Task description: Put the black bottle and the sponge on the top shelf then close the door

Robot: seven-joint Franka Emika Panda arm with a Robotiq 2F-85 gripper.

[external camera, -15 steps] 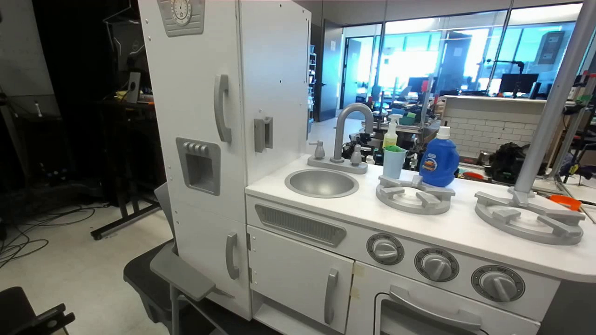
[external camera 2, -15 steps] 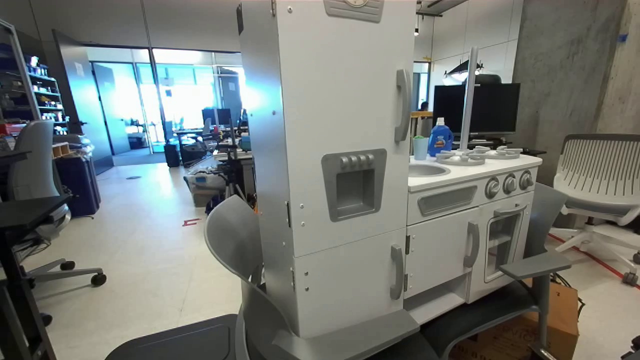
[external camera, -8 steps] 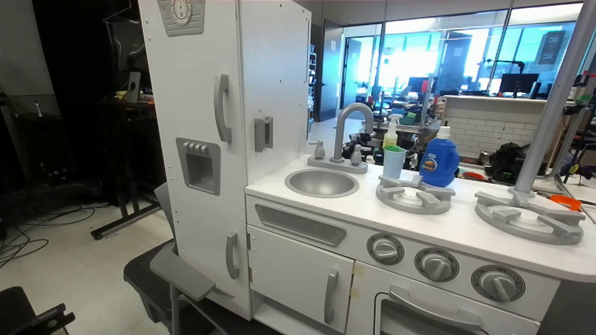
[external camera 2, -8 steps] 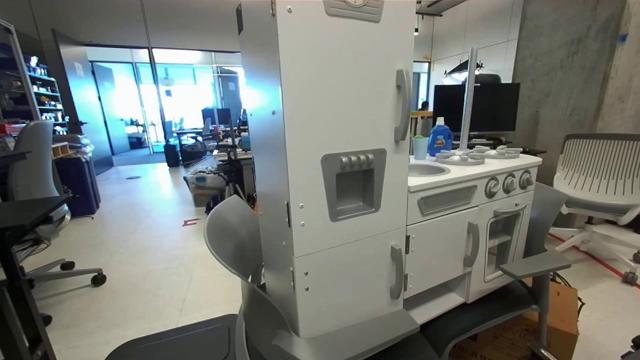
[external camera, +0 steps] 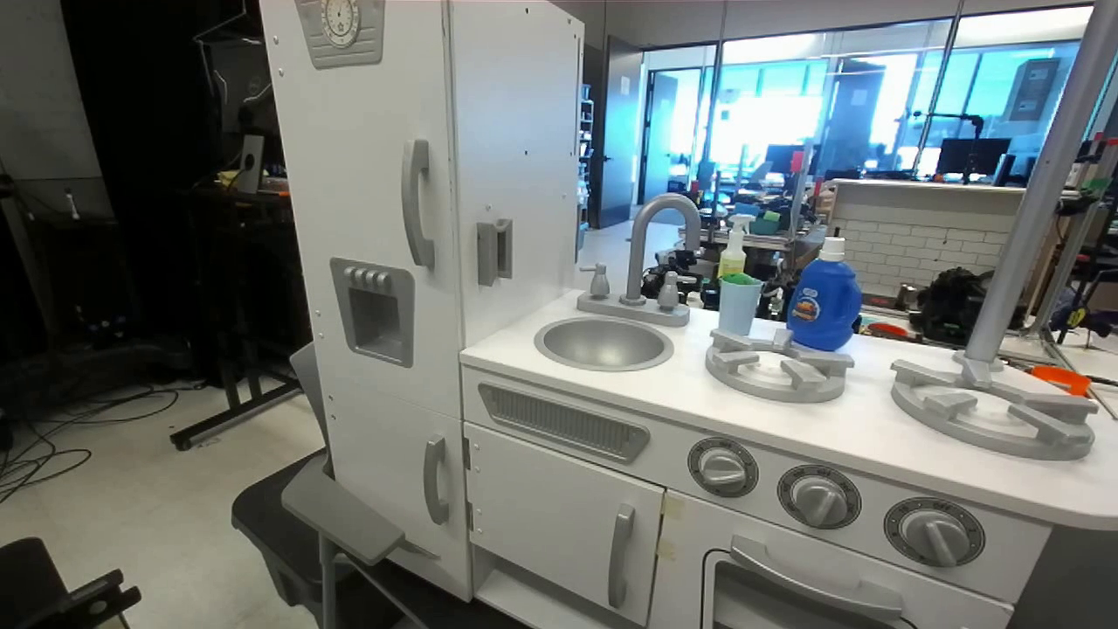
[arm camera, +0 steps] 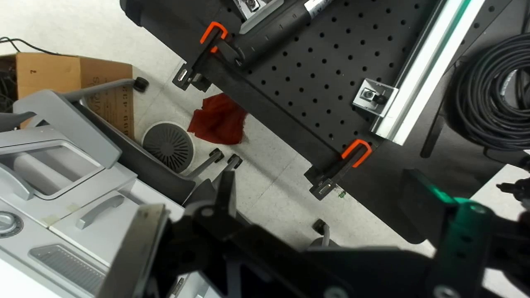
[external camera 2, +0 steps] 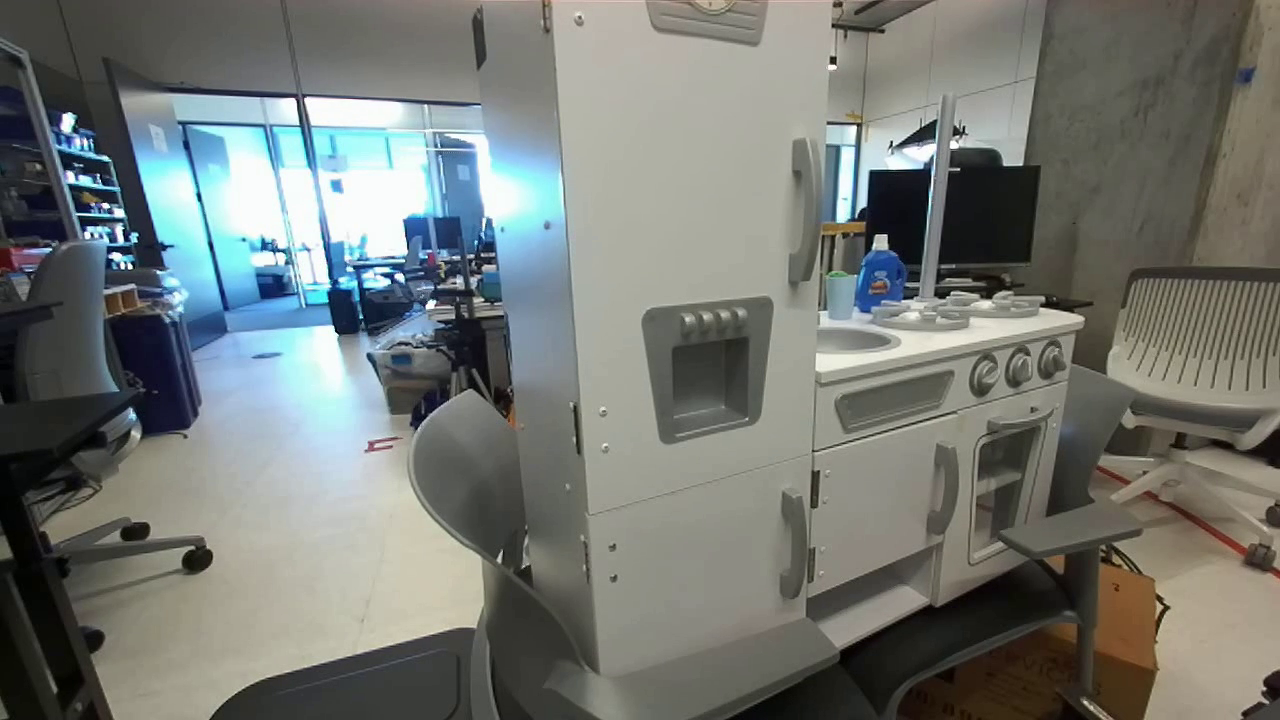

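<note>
Left to right, in an exterior view: tall white panel door (external camera: pixel 362 175), shut flush; round grey sink basin (external camera: pixel 603 345); pale blue plastic cup (external camera: pixel 737 311); stout blue plastic bottle (external camera: pixel 824 306), white-capped; in the wrist view, black two-fingered gripper (arm camera: pixel 323 188), spread wide and grasping nothing; black bottle and sponge, whereabouts I cannot tell

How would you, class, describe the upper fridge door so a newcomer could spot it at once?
Find the tall white toy fridge beside the sink. On its front, directly above the lower door, is the upper door. It is the taller of the two and alone carries a grey dispenser panel.
</note>
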